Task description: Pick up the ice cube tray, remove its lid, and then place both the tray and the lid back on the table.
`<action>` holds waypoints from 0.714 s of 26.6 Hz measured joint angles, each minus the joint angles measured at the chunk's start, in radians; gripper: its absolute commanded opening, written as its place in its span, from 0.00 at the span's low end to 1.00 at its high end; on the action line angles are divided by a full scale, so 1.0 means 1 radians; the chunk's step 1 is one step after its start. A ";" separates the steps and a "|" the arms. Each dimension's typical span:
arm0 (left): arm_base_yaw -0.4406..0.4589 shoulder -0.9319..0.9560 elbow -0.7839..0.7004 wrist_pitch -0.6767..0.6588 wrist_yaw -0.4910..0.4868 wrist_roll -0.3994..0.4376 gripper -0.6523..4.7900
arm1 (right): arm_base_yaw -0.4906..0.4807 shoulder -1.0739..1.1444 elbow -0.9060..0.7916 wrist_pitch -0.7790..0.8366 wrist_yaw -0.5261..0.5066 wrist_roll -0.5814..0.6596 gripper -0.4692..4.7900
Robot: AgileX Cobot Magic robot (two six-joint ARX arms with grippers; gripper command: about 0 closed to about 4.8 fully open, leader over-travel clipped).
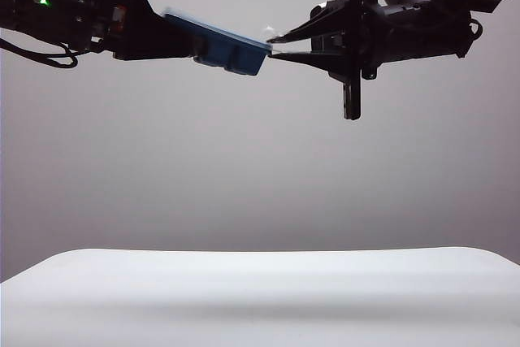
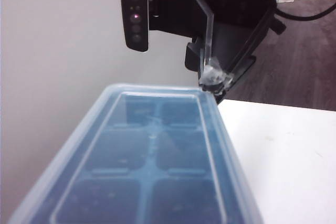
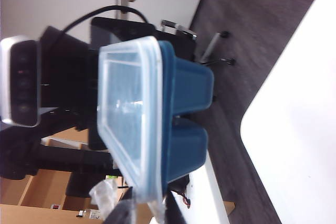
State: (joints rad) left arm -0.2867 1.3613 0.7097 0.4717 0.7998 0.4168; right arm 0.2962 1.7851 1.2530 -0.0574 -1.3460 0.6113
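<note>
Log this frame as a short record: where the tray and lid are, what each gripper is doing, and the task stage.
tray: ice cube tray held in the air, well above the table
lid: lid on the tray, not yet removed
left gripper: left gripper shut on one end of the tray
right gripper: right gripper at the lid's far corner, fingers narrowing on the edge; grip not confirmed
stage: tray lifted, lid removal about to begin

Right claw [image 3: 144, 211] at lid [image 3: 126, 114] corner; lid on ice cube tray [image 3: 184, 119].
</note>
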 measured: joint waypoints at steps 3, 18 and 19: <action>0.000 0.000 0.000 -0.009 -0.001 0.000 0.45 | -0.001 0.000 0.000 0.000 0.004 -0.001 0.17; 0.005 -0.001 0.000 -0.020 -0.008 -0.003 0.45 | -0.010 0.001 -0.002 0.041 0.018 0.012 0.07; 0.005 -0.001 0.000 -0.020 -0.008 -0.003 0.45 | -0.010 0.001 -0.002 0.041 0.018 0.016 0.07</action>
State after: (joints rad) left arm -0.2821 1.3605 0.7101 0.4519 0.7921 0.4133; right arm 0.2859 1.7859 1.2510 -0.0162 -1.3285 0.6277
